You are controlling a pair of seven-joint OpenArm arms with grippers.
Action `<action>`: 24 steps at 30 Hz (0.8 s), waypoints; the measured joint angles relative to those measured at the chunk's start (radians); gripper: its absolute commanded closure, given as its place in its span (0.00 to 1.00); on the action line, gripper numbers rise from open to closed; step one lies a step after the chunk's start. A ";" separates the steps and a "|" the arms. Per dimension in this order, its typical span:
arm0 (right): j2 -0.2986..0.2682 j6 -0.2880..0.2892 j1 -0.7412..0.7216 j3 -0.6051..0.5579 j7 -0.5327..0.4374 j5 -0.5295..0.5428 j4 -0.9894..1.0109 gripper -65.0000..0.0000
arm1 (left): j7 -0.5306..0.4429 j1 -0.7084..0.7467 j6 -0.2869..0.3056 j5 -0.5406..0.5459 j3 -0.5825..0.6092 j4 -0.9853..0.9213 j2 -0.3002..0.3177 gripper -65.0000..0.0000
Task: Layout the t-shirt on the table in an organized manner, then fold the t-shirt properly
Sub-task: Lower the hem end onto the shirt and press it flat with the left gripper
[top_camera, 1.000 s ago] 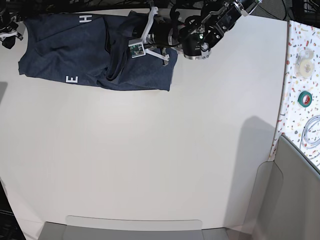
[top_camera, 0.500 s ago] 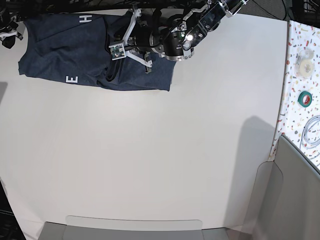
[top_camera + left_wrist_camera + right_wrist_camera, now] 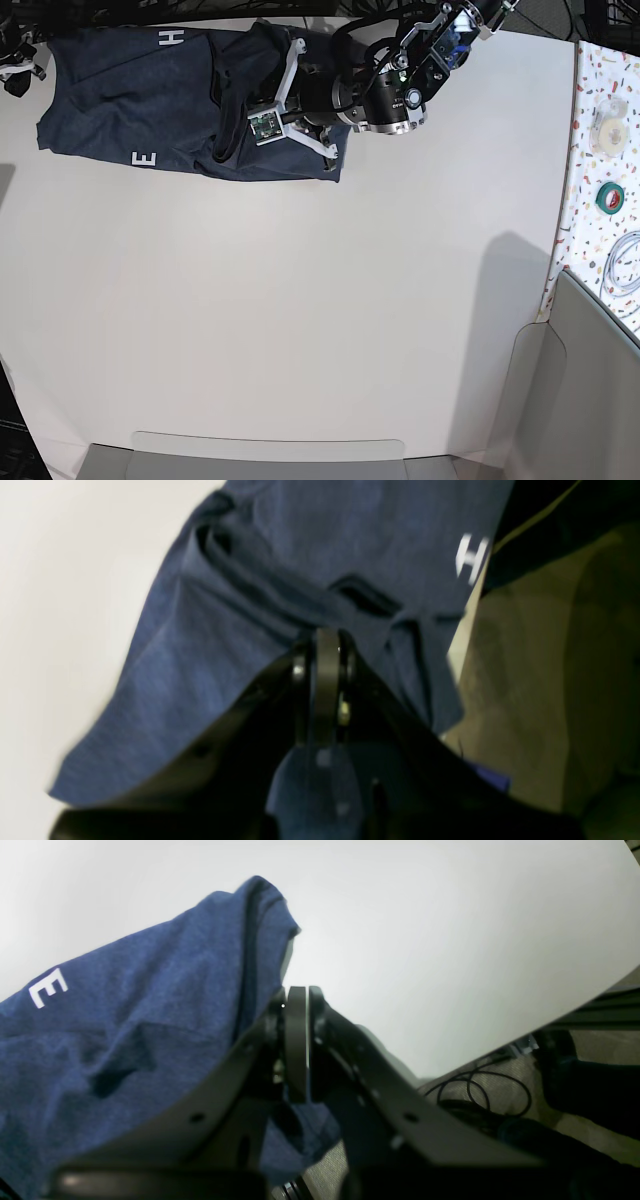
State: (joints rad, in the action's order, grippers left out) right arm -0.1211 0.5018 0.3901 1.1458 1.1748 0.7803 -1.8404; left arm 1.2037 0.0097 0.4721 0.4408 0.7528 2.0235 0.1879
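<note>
Left gripper [image 3: 322, 645] has its jaws pressed together, holding nothing, the tips well above the t-shirt [image 3: 280, 580]. Beyond the tips the navy cloth is bunched in ridges, white "H" [image 3: 471, 555] further off to the right. Right gripper [image 3: 296, 1000] is also closed, its tips at the shirt's edge; whether cloth is caught between them cannot be told. White "E" [image 3: 47, 987] off to its left, bare white table [image 3: 425, 940] ahead and right. Base view: the t-shirt [image 3: 130, 95] lies crumpled at the table's [image 3: 300, 320] far edge under the left arm.
</note>
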 measured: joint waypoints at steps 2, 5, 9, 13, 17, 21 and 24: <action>0.001 0.000 -0.003 0.000 0.000 0.001 0.000 1.00 | -0.029 0.002 0.000 0.000 0.000 -0.019 0.024 1.00; 0.000 0.000 -0.012 0.000 -0.001 0.001 0.000 1.00 | -0.062 0.001 -0.001 -0.001 0.000 -0.053 0.048 1.00; 0.000 0.000 -0.013 0.000 0.000 0.001 0.000 1.00 | -0.080 0.015 -0.004 -0.001 0.002 -0.091 0.051 1.00; 0.000 0.000 -0.014 0.000 0.000 0.001 0.000 1.00 | -0.079 0.029 -0.003 -0.001 0.007 -0.092 0.041 1.00; 0.003 0.000 -0.014 0.000 0.000 0.002 0.000 1.00 | -0.081 0.015 -0.007 -0.007 0.100 -0.092 0.006 1.00; 0.004 0.000 -0.014 0.000 0.000 0.000 0.001 1.00 | -0.079 0.008 0.001 0.007 0.150 -0.095 -0.052 1.00; 0.006 0.000 -0.013 0.000 0.000 0.000 0.002 1.00 | -0.084 -0.030 -0.002 0.005 0.145 -0.095 -0.084 1.00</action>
State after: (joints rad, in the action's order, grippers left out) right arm -0.1154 0.5018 0.3767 1.1458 1.1744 0.7803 -1.8385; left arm 1.1202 -0.0200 0.4698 0.4454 0.8982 1.9285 0.1043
